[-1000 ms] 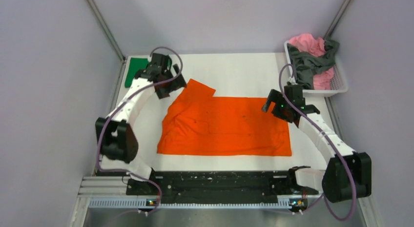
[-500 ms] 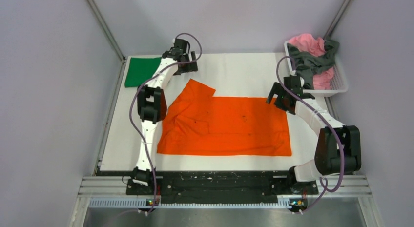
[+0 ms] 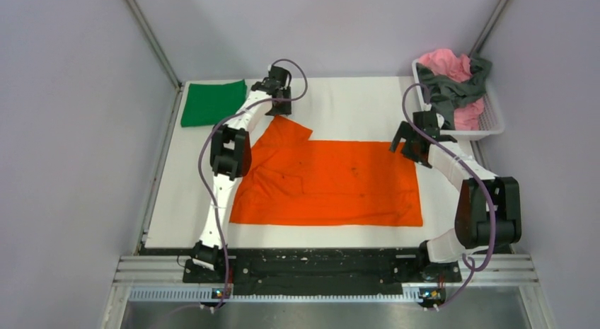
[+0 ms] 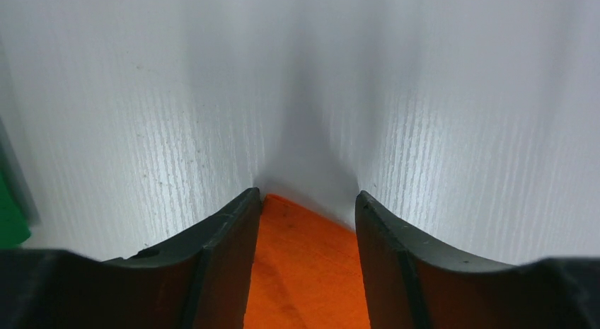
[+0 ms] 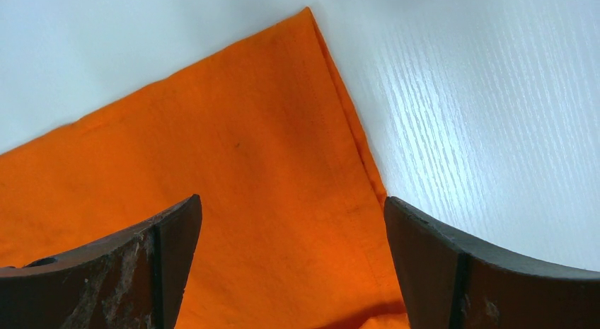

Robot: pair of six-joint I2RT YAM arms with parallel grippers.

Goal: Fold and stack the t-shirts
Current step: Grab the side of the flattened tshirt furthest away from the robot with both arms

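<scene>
So the orange t-shirt (image 3: 325,184) is lying flat in the middle of the desk (image 3: 354,102), with one long straight edge running along the near side. The left part is kinda rumpled, and a sleeve sticks out toward the far edge.

The right hand (image 5: 291,201) is over the shirt's far right corner, close to the right edge of the desk. Its fingers are spread wide with nothing gripped. In the wrist view there's orange cloth between them and the corner tip pokes out just past them. Can't tell if they're actually touching the fabric.

A bit further back, the left hand (image 4: 308,201) is at the tip of that sleeve, fingers apart too but a narrower gap. The orange point sits right between them, with bare desk beyond it.

The green t-shirt (image 3: 211,101) sits folded in the far left corner, well apart from the orange one.

Over at the far right corner, the white basket (image 3: 495,124) holds the pink t-shirt (image 3: 446,64), with the dark grey t-shirt (image 3: 453,92) draped over it, all bunched up.
</scene>
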